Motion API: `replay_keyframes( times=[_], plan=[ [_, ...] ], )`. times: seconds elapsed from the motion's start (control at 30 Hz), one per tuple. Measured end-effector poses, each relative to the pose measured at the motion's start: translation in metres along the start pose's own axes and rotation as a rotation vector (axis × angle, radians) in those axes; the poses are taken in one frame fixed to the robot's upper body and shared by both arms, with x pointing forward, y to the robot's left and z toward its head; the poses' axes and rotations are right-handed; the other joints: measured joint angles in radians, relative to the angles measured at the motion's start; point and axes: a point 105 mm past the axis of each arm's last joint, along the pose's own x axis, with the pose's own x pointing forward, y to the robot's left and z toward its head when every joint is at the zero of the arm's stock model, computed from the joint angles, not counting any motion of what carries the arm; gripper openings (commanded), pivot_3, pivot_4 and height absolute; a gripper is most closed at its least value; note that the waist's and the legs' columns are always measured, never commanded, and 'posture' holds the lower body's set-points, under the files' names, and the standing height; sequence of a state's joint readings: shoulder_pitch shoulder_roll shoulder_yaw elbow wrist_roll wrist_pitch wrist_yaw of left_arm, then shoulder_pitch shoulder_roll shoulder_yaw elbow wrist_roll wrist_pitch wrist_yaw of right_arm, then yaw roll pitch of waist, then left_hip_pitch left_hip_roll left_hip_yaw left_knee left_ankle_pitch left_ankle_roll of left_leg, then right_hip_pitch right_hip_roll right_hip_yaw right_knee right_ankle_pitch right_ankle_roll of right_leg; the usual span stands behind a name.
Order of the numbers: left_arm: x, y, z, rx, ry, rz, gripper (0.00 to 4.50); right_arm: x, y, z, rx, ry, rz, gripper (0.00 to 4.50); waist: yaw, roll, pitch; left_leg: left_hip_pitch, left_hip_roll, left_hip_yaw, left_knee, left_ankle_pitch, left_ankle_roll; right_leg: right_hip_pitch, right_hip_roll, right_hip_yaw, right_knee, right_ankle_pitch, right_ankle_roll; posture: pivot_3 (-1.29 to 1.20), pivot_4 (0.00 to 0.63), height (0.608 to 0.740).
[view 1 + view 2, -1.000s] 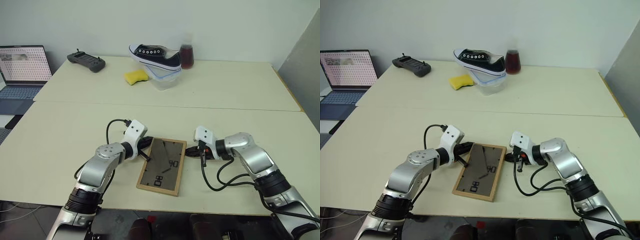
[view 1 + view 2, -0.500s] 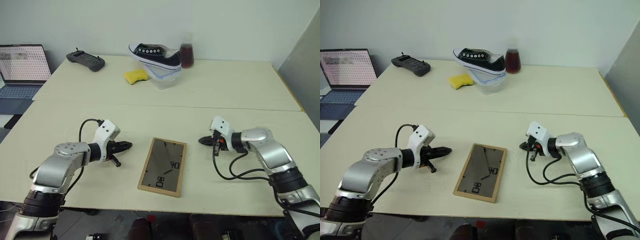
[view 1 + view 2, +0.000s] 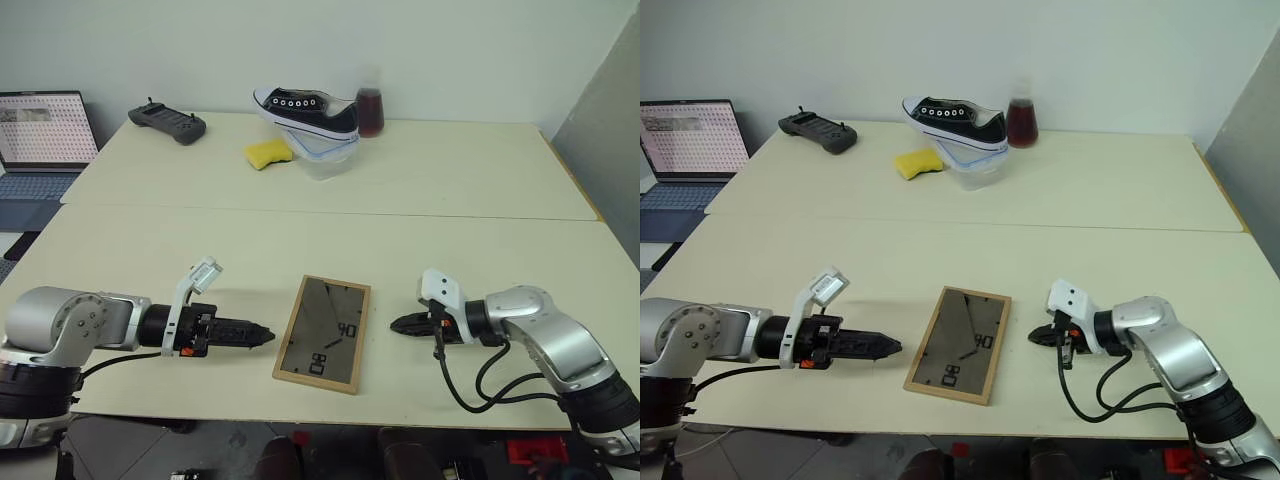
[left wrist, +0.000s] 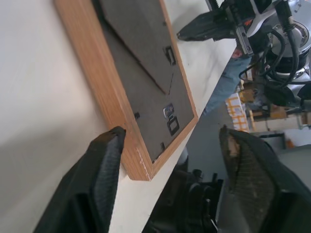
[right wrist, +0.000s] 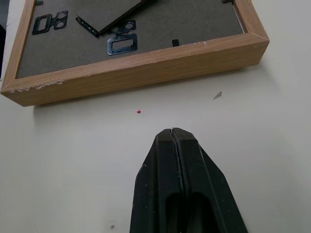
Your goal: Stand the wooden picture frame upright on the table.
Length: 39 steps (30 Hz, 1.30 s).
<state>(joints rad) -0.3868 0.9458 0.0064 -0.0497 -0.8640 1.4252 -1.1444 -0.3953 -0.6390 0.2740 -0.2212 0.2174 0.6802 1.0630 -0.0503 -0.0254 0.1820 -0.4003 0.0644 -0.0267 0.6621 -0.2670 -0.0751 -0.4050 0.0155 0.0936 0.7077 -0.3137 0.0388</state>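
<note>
Wooden picture frame (image 3: 323, 332) lies face-down on the surface (image 3: 450, 250), long axis running away from me, between my left gripper (image 3: 262, 337), jaws spread and nearer, and my right gripper (image 3: 396, 326), jaws clenched empty.

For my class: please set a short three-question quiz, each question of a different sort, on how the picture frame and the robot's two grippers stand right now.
1. True or false: the wooden picture frame stands upright on the table.
2. Multiple choice: the right gripper is (a) shut and holding nothing, (b) clamped on the frame, (c) wide open.
3. Fill in: the left gripper has its fingers ____ and points at the frame's near corner.

Key
1. False: it lies flat, its dark back facing up.
2. (a): its fingers meet, with bare table between them and the frame's edge.
3. Apart (open): one finger shows beside the corner, the other well clear of it.
</note>
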Motion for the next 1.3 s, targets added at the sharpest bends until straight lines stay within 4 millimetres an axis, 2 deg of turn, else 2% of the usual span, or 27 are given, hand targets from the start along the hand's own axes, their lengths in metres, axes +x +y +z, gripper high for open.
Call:
replay_keyframes(
  times=[0.07,0.1,0.4,0.5,0.67,0.9,1.0,1.1,1.3],
  plan=[
    [0.010,0.010,-0.005,-0.001,0.030,0.008,4.39,0.012,-0.003,0.002,0.001,-0.011,-0.006,0.00,-0.001,0.000,0.000,0.000,0.000,0.000,0.000,0.000,0.000,-0.001,0.000,0.000,0.000,0.000,0.000,0.00,0.150,0.740],
    [0.015,0.013,-0.005,-0.002,0.030,0.003,4.47,0.016,-0.004,0.002,0.002,-0.012,-0.011,0.00,-0.001,0.000,0.000,0.000,0.000,0.000,0.000,0.000,0.000,-0.001,0.000,0.000,0.001,0.000,0.000,0.00,0.150,0.740],
    [0.037,0.010,0.006,0.021,0.004,-0.087,4.47,0.031,-0.006,0.011,0.004,-0.030,-0.020,0.00,0.015,0.000,0.000,0.000,-0.001,0.001,0.001,0.000,0.000,0.000,-0.001,0.000,0.001,0.000,0.000,0.00,0.150,0.740],
    [0.047,0.001,-0.006,0.037,0.031,-0.132,4.47,0.037,-0.001,0.015,0.012,-0.041,-0.011,0.00,0.016,0.000,0.000,0.000,0.000,0.001,0.001,0.000,0.000,0.000,-0.001,0.001,0.000,0.000,0.000,0.00,0.150,0.740],
    [0.059,-0.010,-0.025,-0.001,0.050,-0.195,4.47,0.035,0.005,0.012,0.030,-0.036,-0.029,0.00,0.016,0.000,0.000,0.000,0.000,0.000,0.000,0.000,0.000,0.000,-0.001,0.001,0.000,0.000,0.000,0.00,0.150,0.740],
    [0.064,-0.009,-0.024,-0.019,0.000,-0.181,4.47,0.007,0.005,-0.001,0.011,0.040,-0.034,0.00,0.018,0.000,-0.001,0.000,-0.001,0.000,0.001,0.000,0.000,0.001,-0.001,0.001,0.000,0.000,0.000,0.00,0.150,0.740],
    [0.067,-0.010,-0.023,-0.018,-0.010,-0.183,4.47,0.001,0.019,-0.002,0.003,0.052,0.040,0.00,0.018,0.000,-0.001,0.000,-0.001,0.001,0.001,0.000,0.000,0.001,-0.001,0.001,0.000,0.000,0.000,0.00,0.150,0.740],
    [0.068,-0.011,-0.022,-0.012,-0.016,-0.179,4.47,0.003,0.031,0.003,-0.020,0.044,0.106,0.00,0.017,0.000,-0.001,0.000,-0.001,0.000,0.001,0.000,0.000,0.001,-0.001,0.001,0.000,0.000,0.000,0.00,0.150,0.740],
    [0.069,-0.012,-0.022,-0.010,-0.015,-0.168,4.47,0.016,0.039,0.008,-0.023,0.030,0.155,0.00,0.017,0.000,-0.001,0.000,-0.001,0.000,0.001,0.000,0.000,0.001,-0.001,0.001,0.000,0.000,0.000,0.00,0.150,0.740]
  ],
)
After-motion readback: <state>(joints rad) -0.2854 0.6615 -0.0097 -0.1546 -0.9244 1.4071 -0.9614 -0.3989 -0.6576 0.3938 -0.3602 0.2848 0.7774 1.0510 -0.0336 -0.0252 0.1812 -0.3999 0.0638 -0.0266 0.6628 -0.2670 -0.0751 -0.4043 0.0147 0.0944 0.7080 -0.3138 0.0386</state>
